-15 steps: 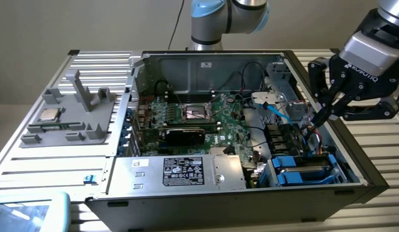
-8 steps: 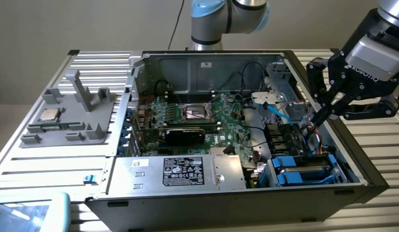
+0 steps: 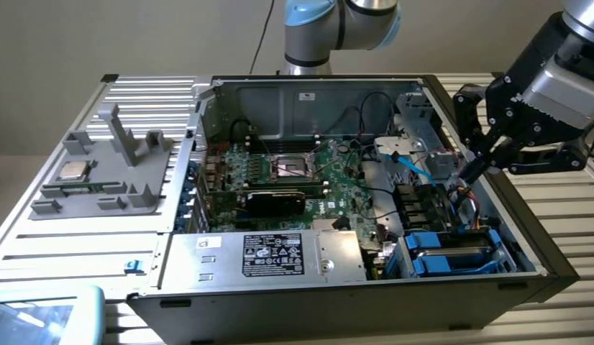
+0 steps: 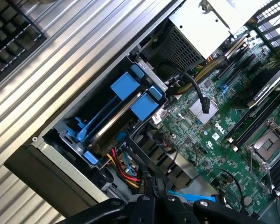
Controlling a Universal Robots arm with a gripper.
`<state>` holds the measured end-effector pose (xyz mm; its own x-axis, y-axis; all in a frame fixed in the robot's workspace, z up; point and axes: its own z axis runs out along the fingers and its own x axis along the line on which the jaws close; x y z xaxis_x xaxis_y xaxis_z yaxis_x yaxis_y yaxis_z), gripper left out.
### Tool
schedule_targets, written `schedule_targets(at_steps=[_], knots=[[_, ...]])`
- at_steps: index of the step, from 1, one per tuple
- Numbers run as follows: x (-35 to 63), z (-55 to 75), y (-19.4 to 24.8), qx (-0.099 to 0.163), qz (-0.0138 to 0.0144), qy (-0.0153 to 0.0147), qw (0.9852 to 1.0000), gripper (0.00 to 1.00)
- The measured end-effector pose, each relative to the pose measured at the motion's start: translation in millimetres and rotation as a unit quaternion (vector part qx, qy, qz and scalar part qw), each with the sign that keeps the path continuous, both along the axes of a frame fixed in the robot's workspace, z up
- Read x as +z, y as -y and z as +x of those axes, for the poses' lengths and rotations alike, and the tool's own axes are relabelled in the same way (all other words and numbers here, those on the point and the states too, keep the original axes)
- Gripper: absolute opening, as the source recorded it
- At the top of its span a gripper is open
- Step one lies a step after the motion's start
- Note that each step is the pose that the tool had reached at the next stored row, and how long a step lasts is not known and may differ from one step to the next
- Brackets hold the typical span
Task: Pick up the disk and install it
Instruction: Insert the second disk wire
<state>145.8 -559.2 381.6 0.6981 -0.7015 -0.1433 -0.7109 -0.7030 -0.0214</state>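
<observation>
The disk (image 3: pixel 449 255), framed by its bright blue bracket, sits in the drive cage at the near corner of the open computer case (image 3: pixel 527 237), on the exterior view's right. In the wrist view the disk (image 4: pixel 113 120) stands on edge in that cage between blue tabs, with red and yellow wires beside it. My gripper (image 3: pixel 468 174) hangs above the case's right wall, a little behind the cage. It is shut with nothing between its fingers. Its black fingertips (image 4: pixel 157 185) hover over the cables just past the cage.
A silver power supply box (image 3: pixel 268 255) with a black label fills the case's near side. The motherboard (image 3: pixel 297 172) lies in the middle, crossed by black cables. On the exterior view's left stands a grey fixture (image 3: pixel 115 165) with a small CPU chip (image 3: pixel 72 170). A keyboard (image 4: pixel 9 32) lies outside the case.
</observation>
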Motion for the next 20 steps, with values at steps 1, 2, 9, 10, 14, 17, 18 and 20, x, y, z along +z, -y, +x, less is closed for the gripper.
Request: schedule_targets(at_steps=[1,2,9,10,14,17,18,20], knots=[[-0.1,0.0,0.0,0.006,0.0025,0.0,1.0,0.11],[-0.2,0.0,0.0,0.012,0.0033,0.0,0.9999,0.11],[-0.1,0.1,0.0,0.073,0.0032,0.005,0.9973,0.11],[-0.2,0.1,0.0,0.082,0.0031,0.0067,0.9966,0.11],[-0.2,0.0,0.1,0.115,0.0027,0.015,0.9932,0.11],[-0.2,0.0,0.1,0.138,0.0025,0.0192,0.9903,0.11],[-0.2,0.0,0.1,0.145,0.0024,0.0198,0.9892,0.11],[-0.2,-0.1,0.1,0.16,0.0023,0.0199,0.9869,0.11]])
